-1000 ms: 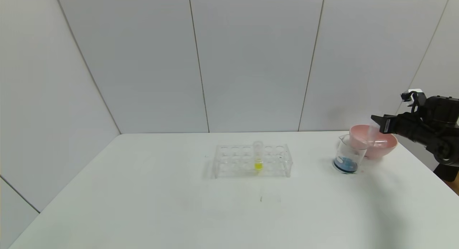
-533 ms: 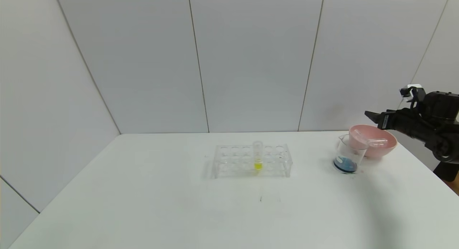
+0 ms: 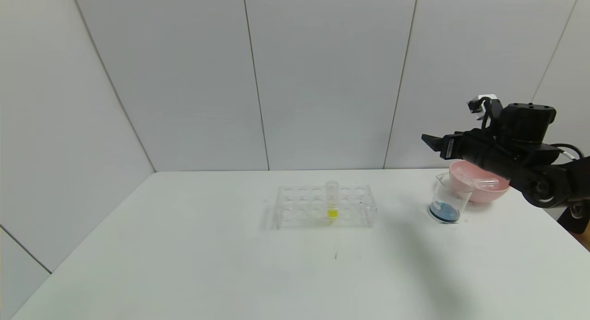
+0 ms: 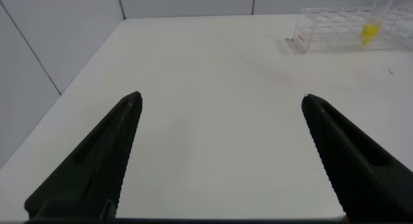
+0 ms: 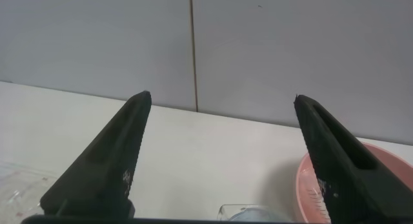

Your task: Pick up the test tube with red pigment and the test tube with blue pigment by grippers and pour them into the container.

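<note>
White table [image 3: 184, 264] carries everything. Left gripper [image 4: 219, 108] hangs low over its left part, fingers spread, holding nothing. Mid-table, a clear rack [image 3: 322, 207] holds a yellow-liquid tube [image 3: 332, 200]. Further right, the container [image 3: 446, 204] holds blue liquid, touching a pink bowl [image 3: 484, 195] where an emptied tube [image 3: 481, 183] lies. Right gripper [image 5: 222, 104] hovers above them, fingers spread, empty.

My matte black right arm [image 3: 530, 165] ends in a black two-fingered right gripper [image 3: 435, 144] — a small white block [image 3: 479, 102] and a thin black cable sit near its wrist. My black left gripper [image 4: 222, 153] has long, tapering fingers [image 4: 103, 159] with ribbed inner faces.
</note>
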`<state>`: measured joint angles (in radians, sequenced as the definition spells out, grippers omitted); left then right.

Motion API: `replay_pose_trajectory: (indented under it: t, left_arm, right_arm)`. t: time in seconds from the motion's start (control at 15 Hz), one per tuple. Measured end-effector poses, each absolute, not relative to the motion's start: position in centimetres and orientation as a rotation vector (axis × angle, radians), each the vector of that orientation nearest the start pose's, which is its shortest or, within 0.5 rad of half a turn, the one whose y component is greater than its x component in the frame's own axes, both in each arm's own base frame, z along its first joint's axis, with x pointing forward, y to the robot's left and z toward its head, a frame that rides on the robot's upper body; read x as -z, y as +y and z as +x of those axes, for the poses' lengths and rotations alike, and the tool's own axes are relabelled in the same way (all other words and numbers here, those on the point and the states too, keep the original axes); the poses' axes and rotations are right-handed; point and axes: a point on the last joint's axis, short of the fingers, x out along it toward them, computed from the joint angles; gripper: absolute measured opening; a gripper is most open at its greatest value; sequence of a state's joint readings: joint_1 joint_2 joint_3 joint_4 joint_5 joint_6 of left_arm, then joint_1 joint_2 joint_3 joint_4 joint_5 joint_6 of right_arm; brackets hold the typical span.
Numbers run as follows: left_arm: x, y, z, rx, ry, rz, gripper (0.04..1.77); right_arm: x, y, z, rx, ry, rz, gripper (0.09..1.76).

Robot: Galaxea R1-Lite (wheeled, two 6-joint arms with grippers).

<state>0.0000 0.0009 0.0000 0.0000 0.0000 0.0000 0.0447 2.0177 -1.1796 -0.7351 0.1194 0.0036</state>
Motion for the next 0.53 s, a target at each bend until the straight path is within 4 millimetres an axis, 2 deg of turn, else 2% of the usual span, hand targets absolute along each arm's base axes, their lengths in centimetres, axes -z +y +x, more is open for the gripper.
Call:
replay_pose_trajectory:
  t: [0.13,0.27,0.53]
  left_arm:
    - [-7.5,0.0,-2.3,0.000,0.001,0.000,1.76]
    - [-7.5,0.0,-2.3,0.000,0.001,0.000,1.76]
    - [-7.5,0.0,-2.3,0.000,0.001,0.000,1.76]
  right_arm:
    - [-19.5,2.9,38.5,-0.187,0.079,0.006,1.61]
    - [-21.3,3.0,36.3,-0.194,0.042,0.006,1.63]
    - [-24.8,0.8,30.2,-0.139,-0.046,0.001,1.67]
